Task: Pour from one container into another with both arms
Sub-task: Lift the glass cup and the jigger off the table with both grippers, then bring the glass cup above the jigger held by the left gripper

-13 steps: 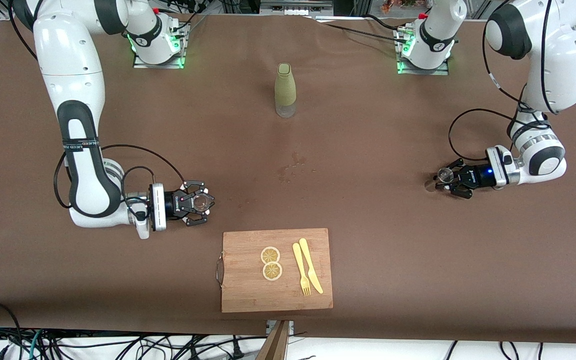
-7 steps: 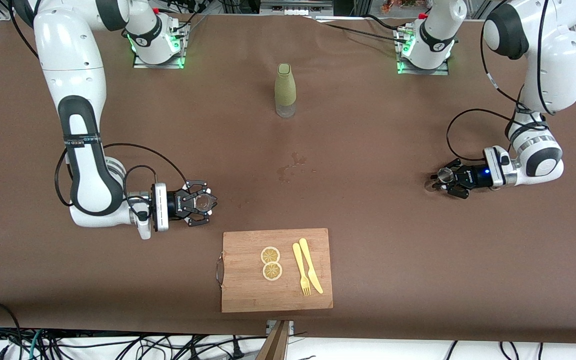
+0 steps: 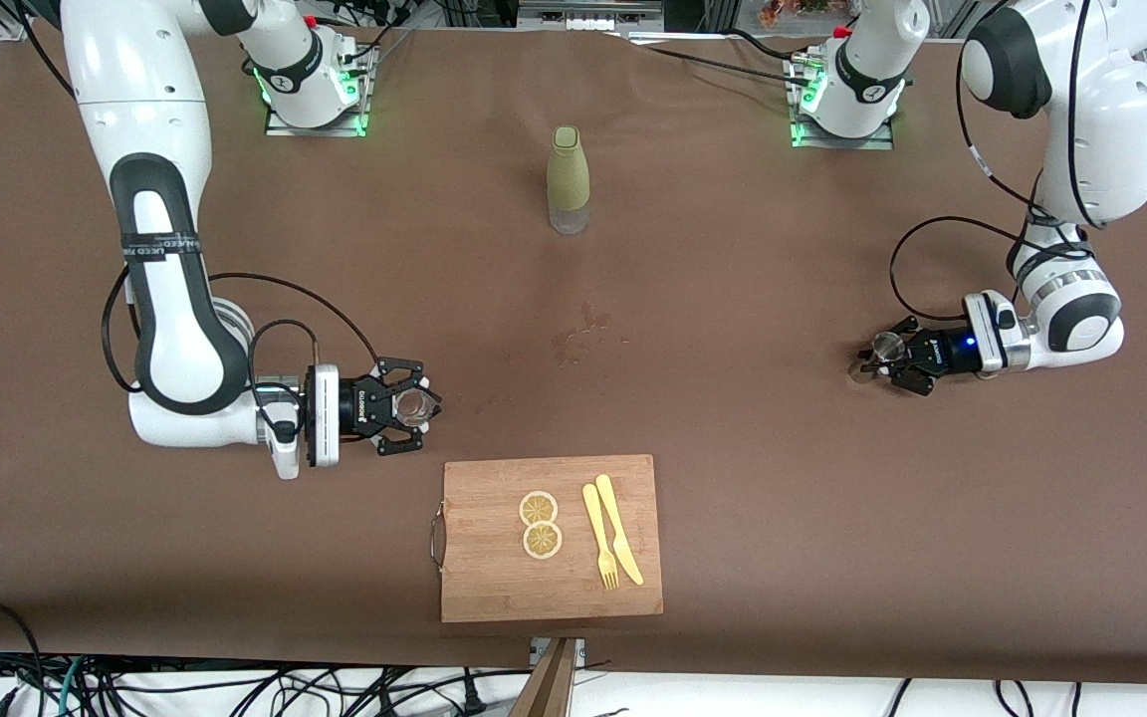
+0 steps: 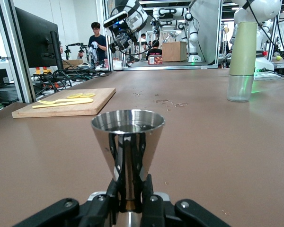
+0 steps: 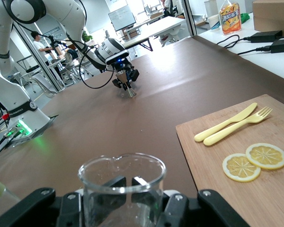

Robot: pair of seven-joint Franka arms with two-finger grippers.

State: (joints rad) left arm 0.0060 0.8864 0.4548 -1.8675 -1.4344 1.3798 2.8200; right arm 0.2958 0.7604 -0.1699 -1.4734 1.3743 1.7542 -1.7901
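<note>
A clear glass beaker (image 3: 416,403) is held well above the table at the right arm's end, with my right gripper (image 3: 412,406) shut on it. In the right wrist view the beaker (image 5: 122,184) fills the foreground with the gripper (image 5: 132,182) showing through the glass. A steel jigger (image 3: 883,348) stands upright at the left arm's end, and my left gripper (image 3: 887,358) is shut on it. The left wrist view shows the fingers (image 4: 114,191) clamped on the narrow waist of the jigger (image 4: 128,135). The beaker is clear of the table, while the jigger is on it or just above it.
A green bottle (image 3: 568,179) stands mid-table near the bases. A wooden cutting board (image 3: 494,583) lies near the front edge, carrying two lemon slices (image 3: 540,524), a yellow fork (image 3: 599,538) and knife (image 3: 619,530). Small spill marks (image 3: 583,334) dot the middle of the brown table.
My left gripper's fingers have closed onto the jigger's waist. The right arm has shifted slightly toward the table's middle, carrying the beaker with it.
</note>
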